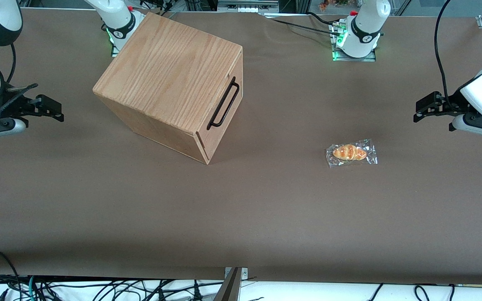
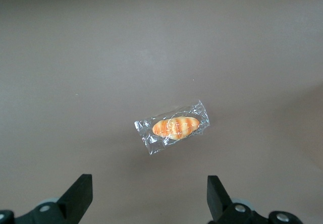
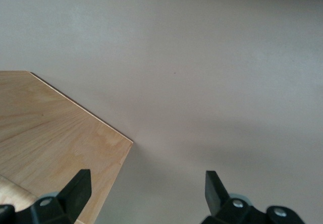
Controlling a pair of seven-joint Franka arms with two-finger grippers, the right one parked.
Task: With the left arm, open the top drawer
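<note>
In the front view, the top drawer (image 1: 224, 106) is closed in the oak cabinet (image 1: 170, 79), well apart from the gripper (image 1: 423, 112) at the working arm's end. In the left wrist view, the fingers (image 2: 78, 196) stand apart above a wrapped bread roll (image 2: 174, 127). An approach that is too low could sweep the roll, or miss the angled handle (image 1: 223, 103).

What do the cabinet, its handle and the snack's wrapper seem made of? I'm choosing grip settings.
Cabinet: light oak-like wood, matte, visible grain.
Handle: thin black bar, probably painted metal.
Wrapper: clear crinkly plastic film with glints, around a bread roll.
The gripper hangs open toward the working arm's end of the table, touching nothing.
</note>
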